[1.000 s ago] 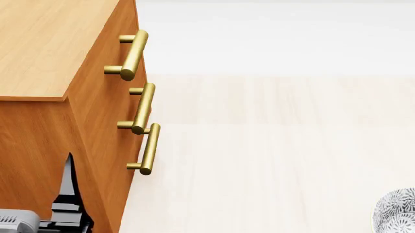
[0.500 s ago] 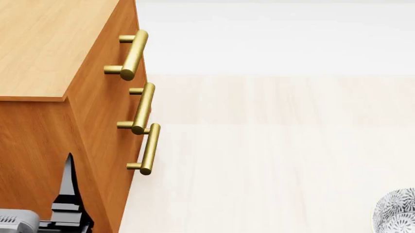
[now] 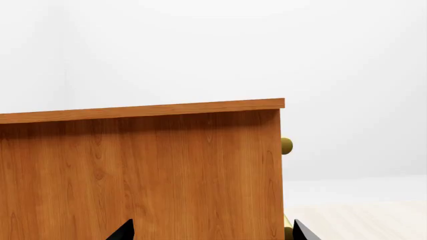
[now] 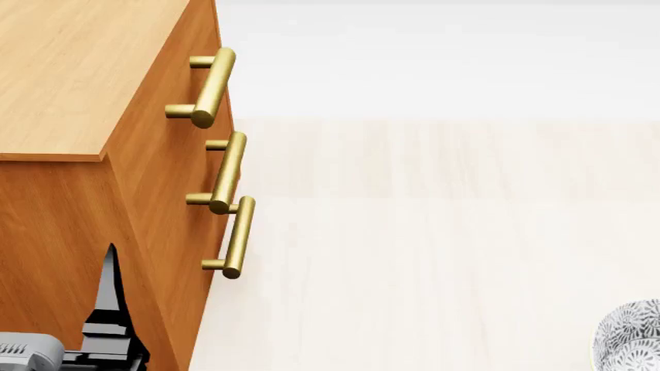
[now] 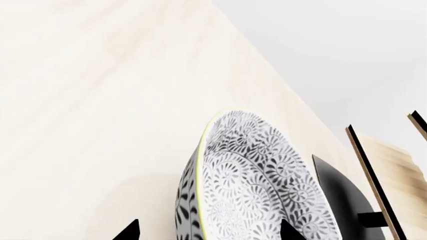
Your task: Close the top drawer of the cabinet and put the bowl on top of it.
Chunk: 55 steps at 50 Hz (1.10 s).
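The drawer (image 4: 196, 100) is sitting shut. The bowl (image 5: 257, 185) is sitting on the table (image 4: 433, 255) between the right fingers (image 5: 128, 231), spread wide. The left fingers (image 3: 123, 231) are spread wide too.

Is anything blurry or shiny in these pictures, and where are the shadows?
Head view: all sharp, soft shine on the top drawer's handle, cabinet side darker than its top. Left wrist view: crisp wood grain, plain pale background. Right wrist view: the bowl is sharp, casting a faint shadow on the floor.

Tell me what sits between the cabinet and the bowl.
Nothing: in the head view only bare pale floor stretches between the cabinet at left and the bowl at the lower right corner.
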### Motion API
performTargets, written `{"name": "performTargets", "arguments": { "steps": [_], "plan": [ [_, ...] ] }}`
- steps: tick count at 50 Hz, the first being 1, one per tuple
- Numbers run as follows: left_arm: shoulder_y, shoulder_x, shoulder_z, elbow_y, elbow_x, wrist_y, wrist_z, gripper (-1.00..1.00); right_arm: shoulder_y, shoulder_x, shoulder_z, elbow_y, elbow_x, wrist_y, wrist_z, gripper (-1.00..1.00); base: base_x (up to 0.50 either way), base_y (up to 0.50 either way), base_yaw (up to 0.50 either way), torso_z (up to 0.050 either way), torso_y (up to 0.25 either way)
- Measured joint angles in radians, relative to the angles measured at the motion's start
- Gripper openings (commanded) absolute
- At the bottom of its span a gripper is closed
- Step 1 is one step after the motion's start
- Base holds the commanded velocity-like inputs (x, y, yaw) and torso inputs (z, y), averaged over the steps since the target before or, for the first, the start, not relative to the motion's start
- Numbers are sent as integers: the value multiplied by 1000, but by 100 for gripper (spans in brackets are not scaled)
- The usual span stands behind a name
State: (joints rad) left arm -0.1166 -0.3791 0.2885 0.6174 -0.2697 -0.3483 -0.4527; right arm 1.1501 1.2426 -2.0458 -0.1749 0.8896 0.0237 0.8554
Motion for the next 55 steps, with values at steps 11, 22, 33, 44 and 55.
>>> {"name": "performTargets", "arguments": {
  "steps": [11, 22, 33, 44, 55],
  "plan": [
    [-1, -1, 3, -3, -1, 2, -2, 100, -8, -4, 4, 9, 2, -8, -1, 100, 0, 0, 0, 0, 0],
    [-2, -3, 4, -5, -3, 5, -4, 100, -14, -9, 8, 17, 4, -14, -3, 100, 0, 0, 0, 0, 0],
    [-2, -5, 5, -6, -5, 7, -7, 100, -25, -11, 11, 26, 6, -25, -2, 100, 0, 0, 0, 0, 0],
    [-3, -7, 8, -9, -6, 10, -8, 100, -34, -25, 17, 48, 5, -37, 0, -100, 0, 0, 0, 0, 0],
    [0, -6, 13, -25, -3, 25, -8, 100, -15, -16, 26, 20, -3, -29, -2, -100, 0, 0, 0, 0, 0]
  ]
}}
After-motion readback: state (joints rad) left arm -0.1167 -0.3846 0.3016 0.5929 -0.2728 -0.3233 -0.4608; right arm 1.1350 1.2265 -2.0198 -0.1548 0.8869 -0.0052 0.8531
